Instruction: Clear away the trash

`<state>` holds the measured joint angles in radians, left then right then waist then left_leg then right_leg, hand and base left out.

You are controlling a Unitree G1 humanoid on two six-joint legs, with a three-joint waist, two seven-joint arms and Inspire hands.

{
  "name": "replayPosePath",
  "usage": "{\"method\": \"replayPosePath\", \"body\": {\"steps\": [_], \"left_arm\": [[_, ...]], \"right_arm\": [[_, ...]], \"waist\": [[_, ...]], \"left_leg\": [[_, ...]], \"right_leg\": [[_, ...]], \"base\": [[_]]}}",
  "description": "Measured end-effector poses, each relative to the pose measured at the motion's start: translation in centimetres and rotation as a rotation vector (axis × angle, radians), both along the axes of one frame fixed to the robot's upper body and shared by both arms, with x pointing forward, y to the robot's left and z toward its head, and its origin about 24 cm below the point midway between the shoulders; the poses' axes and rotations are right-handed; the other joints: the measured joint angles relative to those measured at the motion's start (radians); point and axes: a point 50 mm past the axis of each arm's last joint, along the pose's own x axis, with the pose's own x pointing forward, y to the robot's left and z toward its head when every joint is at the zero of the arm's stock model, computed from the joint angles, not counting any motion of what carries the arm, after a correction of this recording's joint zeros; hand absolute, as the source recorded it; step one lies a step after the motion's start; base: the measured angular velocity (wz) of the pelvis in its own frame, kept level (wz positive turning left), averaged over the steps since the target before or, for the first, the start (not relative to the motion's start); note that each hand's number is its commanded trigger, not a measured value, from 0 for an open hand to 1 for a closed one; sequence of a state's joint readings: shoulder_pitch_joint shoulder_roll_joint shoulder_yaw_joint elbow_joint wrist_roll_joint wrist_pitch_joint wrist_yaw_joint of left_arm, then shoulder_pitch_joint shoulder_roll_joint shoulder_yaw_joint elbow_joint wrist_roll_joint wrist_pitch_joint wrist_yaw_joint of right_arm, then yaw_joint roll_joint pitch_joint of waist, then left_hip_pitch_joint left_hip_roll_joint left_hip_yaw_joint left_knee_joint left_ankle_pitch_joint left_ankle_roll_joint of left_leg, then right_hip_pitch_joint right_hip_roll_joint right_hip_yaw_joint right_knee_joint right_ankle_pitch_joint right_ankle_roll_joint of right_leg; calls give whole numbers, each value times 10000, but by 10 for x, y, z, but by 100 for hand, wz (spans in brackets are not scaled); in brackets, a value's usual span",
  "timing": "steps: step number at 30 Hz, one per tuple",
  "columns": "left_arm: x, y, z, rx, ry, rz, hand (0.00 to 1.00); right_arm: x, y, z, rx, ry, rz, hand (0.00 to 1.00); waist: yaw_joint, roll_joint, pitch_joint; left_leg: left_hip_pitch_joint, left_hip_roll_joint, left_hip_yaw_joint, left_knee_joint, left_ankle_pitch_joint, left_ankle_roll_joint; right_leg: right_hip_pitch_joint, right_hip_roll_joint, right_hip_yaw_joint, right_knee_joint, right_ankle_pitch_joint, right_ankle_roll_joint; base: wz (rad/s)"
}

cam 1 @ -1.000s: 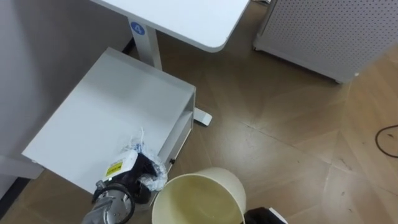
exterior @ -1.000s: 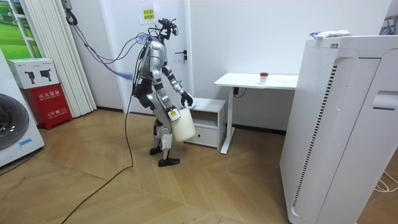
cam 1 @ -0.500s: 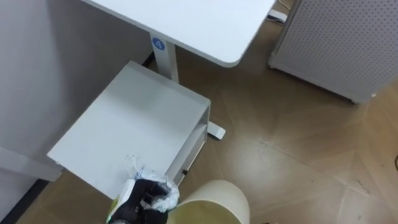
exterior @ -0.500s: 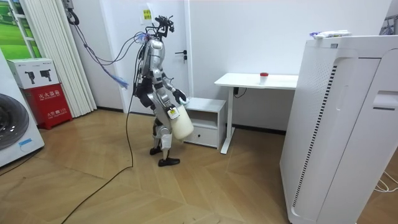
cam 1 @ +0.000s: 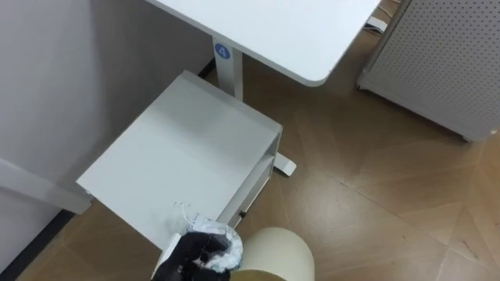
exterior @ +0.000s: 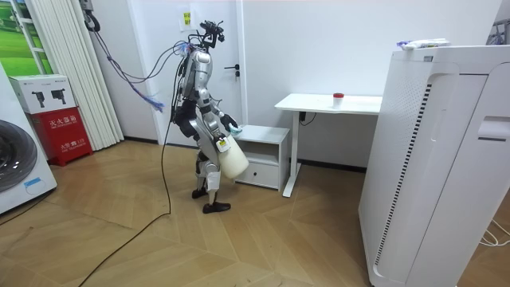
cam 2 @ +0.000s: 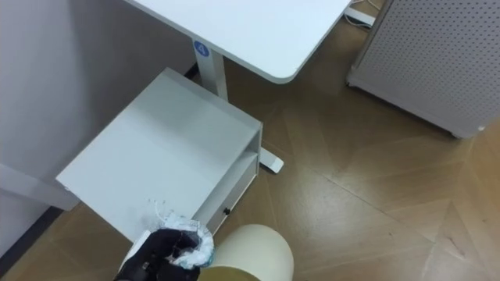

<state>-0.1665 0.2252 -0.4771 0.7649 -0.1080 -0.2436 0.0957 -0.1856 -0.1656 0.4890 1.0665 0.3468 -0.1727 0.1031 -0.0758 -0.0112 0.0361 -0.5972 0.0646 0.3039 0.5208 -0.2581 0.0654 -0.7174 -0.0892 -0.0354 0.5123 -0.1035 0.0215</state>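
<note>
Since a second ago the left hand (cam 1: 187, 261) has drawn back off the cabinet top with the garbage and now sits just beside the bin's left rim. The whole eye view has shifted too, which is the camera's own move, not the furniture's.

At the far side a white desk (cam 1: 297, 31) stands on its single leg, with a white perforated appliance (cam 1: 445, 55) to its far right on the wooden floor. Nearer and to the left is the low white cabinet (cam 1: 187, 148), whose top is bare.

At the near edge, the cream waste bin (cam 1: 287, 248) is carried close to the robot, its opening facing up. In the room view it hangs at the robot's hip, with the right hand (exterior: 221, 146) against it. How that hand holds it I cannot tell.

The left hand's dark fingers are curled tight around a crumpled clear plastic wrapper (cam 1: 219, 243). The wrapper bulges out of the grip, level with the bin's rim but outside the opening.

By my reading, the pick is done: the garbage is off the cabinet and firmly in hand. What remains is to carry it right, over the mouth of the bin, and let it drop.
</note>
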Motion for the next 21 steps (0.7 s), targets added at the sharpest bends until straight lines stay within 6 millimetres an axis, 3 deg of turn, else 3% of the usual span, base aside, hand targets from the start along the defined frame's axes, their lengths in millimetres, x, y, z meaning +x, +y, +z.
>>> {"method": "replayPosePath", "body": {"steps": [12, 21], "left_arm": [[-3, -14, 7, -552, -302, -1273, 100], [-5, -20, 12, -896, -419, -1829, 100]], "right_arm": [[-1, 1, -2, 88, 175, 140, 100], [0, -4, -1, 27, 179, 12, 100]], "waist": [[25, -6, -1], [271, -5, 1]], "left_leg": [[4, -77, -43, -34, 39, 8], [-7, -31, -44, -54, 33, 16]], "right_leg": [[13, -63, -45, -100, 42, 51], [15, -155, -357, -89, 100, -28]], "base": [[0], [-1]]}}
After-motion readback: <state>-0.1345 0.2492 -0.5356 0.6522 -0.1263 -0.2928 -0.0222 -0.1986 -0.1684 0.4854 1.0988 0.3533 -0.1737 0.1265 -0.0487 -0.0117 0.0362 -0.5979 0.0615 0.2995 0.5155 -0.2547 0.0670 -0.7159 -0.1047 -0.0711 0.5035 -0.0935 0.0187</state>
